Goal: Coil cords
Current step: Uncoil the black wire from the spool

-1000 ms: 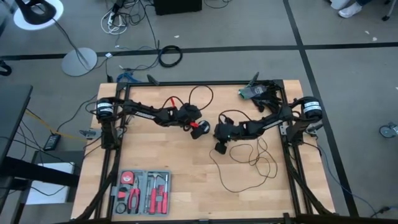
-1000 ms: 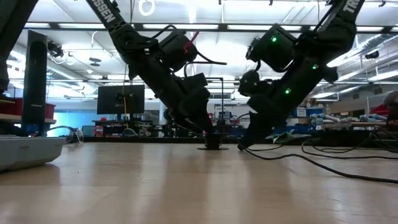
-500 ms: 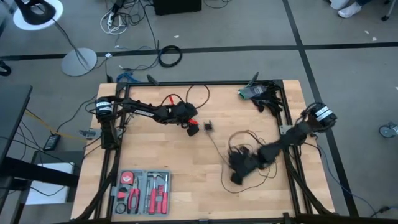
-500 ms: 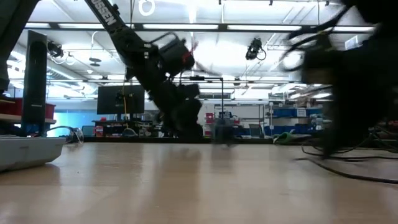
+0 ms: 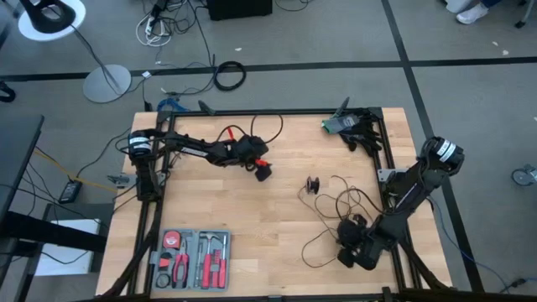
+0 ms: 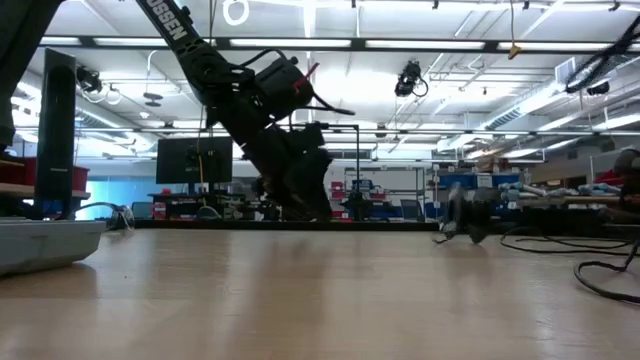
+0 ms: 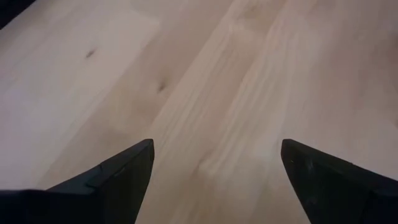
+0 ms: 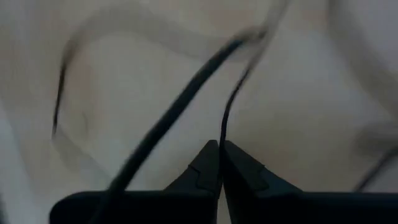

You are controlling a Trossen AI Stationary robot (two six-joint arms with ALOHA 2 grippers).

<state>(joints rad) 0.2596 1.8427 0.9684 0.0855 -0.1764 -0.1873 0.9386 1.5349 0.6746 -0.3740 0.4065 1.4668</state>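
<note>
The black cord lies in loose loops on the wooden table's right half. Its small spool rests on its side on the wood near the middle and shows blurred in the low view. My right gripper is near the table's near right corner, shut on the cord. My left gripper stands left of the middle, a short way left of the spool. It is open over bare wood, with nothing between its fingers. My right gripper pinches a thin strand of the cord between its two fingertips, which slant down toward the table. The strand runs on from the tips toward the loops, which lie slack on the wood. Which stretch of the cord this is, I cannot tell.
A grey case of red-handled tools lies at the near left. A dark and green bundle sits at the far right corner. Black frame rails run round the table. Bare wood lies between the case and the loops.
My right gripper has swung fast from the table's middle toward the near right corner, rolling as it went and staying shut on the cord. The loops have been dragged after it, and the spool has slid from beside my left gripper toward the right.
</note>
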